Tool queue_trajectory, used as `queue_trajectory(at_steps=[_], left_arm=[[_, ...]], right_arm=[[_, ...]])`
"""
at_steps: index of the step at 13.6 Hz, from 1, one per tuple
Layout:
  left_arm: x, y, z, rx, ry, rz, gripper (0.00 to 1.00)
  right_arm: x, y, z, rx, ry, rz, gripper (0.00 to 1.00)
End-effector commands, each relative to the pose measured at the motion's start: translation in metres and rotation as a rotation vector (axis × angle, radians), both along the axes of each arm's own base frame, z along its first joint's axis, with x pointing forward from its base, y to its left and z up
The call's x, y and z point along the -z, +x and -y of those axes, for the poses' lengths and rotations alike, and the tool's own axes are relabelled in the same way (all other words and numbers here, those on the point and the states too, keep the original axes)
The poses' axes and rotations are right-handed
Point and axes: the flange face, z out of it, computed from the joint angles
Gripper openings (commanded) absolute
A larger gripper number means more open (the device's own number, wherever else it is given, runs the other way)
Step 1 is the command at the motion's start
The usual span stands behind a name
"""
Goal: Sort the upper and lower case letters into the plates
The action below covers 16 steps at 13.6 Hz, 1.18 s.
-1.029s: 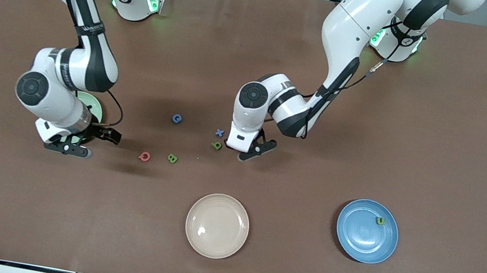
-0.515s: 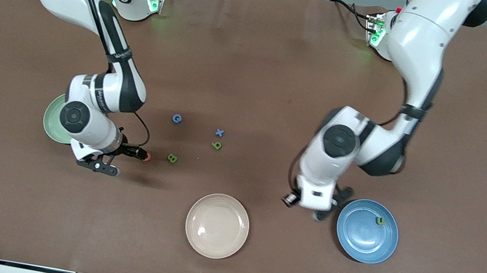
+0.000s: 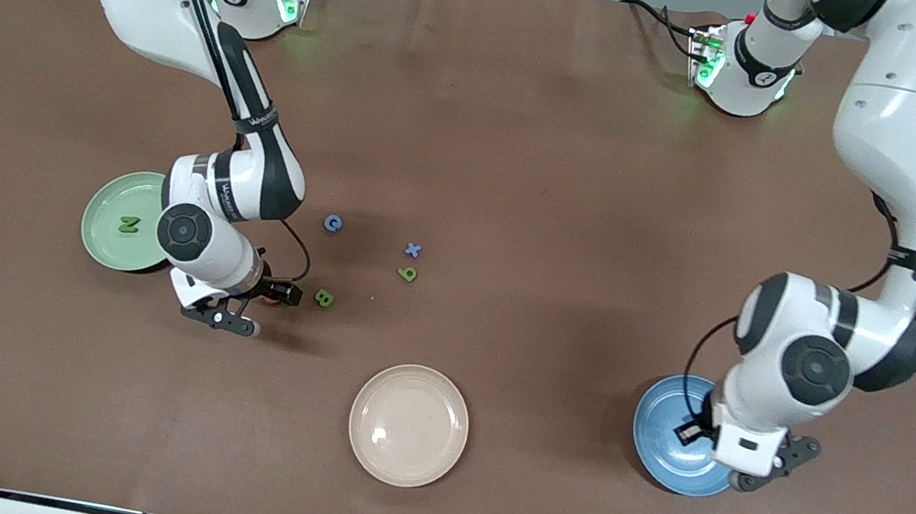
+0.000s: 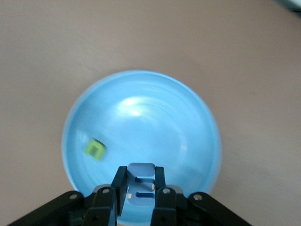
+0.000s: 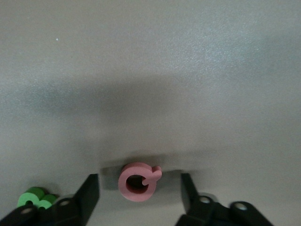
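My left gripper [image 3: 757,470] hangs over the blue plate's [image 3: 663,450] edge, shut on the blue m [image 4: 141,188]. In the left wrist view the gripper [image 4: 140,173] is over the blue plate [image 4: 160,122], where the green n [image 4: 95,149] lies. My right gripper [image 3: 256,307] is low and open, its fingers on either side of the pink Q [image 5: 128,182], beside the green B [image 3: 324,298]. The mint plate [image 3: 99,234] holds the green N [image 3: 129,223]. The blue e [image 3: 332,223], blue x [image 3: 414,250] and green p [image 3: 408,273] lie on the table.
A cream-beige plate [image 3: 408,425] sits near the front camera's edge, between the two arms. The green B also shows in the right wrist view [image 5: 35,197], just outside one finger. The brown mat [image 3: 576,221] covers the table.
My left arm swung from the letter cluster to over the blue plate with the blue m. My right arm moved from over the mint plate to the pink Q, uncovering the green N.
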Motion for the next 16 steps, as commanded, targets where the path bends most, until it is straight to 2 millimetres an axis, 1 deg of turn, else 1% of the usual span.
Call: queue_trajectory(at_steps=[1, 2, 3, 4, 5, 6, 8, 9, 10, 11, 12, 13, 14, 15, 16], left_arm=[[0.023, -0.002, -0.001, 0.043, 0.012, -0.032, 0.16], [0.032, -0.002, -0.005, 0.045, 0.014, -0.044, 0.47], [0.034, -0.002, -0.005, 0.045, 0.012, -0.042, 0.98], [0.032, -0.001, -0.005, 0.038, 0.008, -0.037, 1.00], [0.027, -0.002, 0.004, 0.030, 0.003, -0.032, 1.00], [0.024, -0.006, 0.023, 0.020, -0.010, -0.034, 1.00], [0.013, -0.030, 0.107, -0.008, -0.040, -0.049, 1.00], [0.011, -0.046, 0.154, -0.040, -0.061, -0.051, 1.00], [0.009, -0.060, 0.191, -0.079, -0.071, -0.047, 1.00], [0.011, -0.081, 0.235, -0.089, -0.074, -0.047, 1.00], [0.017, -0.104, 0.275, -0.117, -0.082, -0.052, 0.95], [0.025, -0.121, 0.306, -0.192, -0.098, -0.038, 0.90], [0.027, -0.135, 0.333, -0.235, -0.124, -0.016, 0.88], [0.027, -0.145, 0.358, -0.270, -0.162, 0.007, 0.86], [0.030, -0.154, 0.383, -0.342, -0.192, 0.018, 0.81]], right_arm=[[0.000, 0.002, 0.000, 0.025, 0.008, -0.005, 0.53], [0.000, 0.002, 0.000, 0.025, 0.008, -0.005, 0.46], [0.000, 0.002, 0.001, 0.027, 0.008, -0.003, 0.40], [0.001, 0.002, 0.000, 0.026, 0.008, -0.003, 0.36], [0.001, 0.002, 0.000, 0.026, 0.008, -0.003, 0.34], [0.003, 0.001, 0.000, 0.025, 0.008, -0.005, 0.31], [0.002, 0.002, 0.001, 0.027, 0.008, -0.003, 0.23], [0.001, 0.003, 0.001, 0.029, 0.009, -0.002, 0.20], [-0.002, 0.003, 0.003, 0.030, 0.008, -0.005, 0.19], [-0.008, 0.005, 0.006, 0.029, 0.008, 0.002, 0.18], [-0.017, 0.007, 0.012, 0.026, 0.008, 0.004, 0.18], [-0.042, 0.007, 0.021, 0.031, 0.004, -0.012, 0.19], [-0.058, 0.005, 0.041, 0.036, 0.002, -0.022, 0.19], [-0.069, -0.003, 0.060, 0.009, 0.008, -0.024, 0.19], [-0.076, -0.010, 0.082, -0.027, 0.014, -0.027, 0.19]])
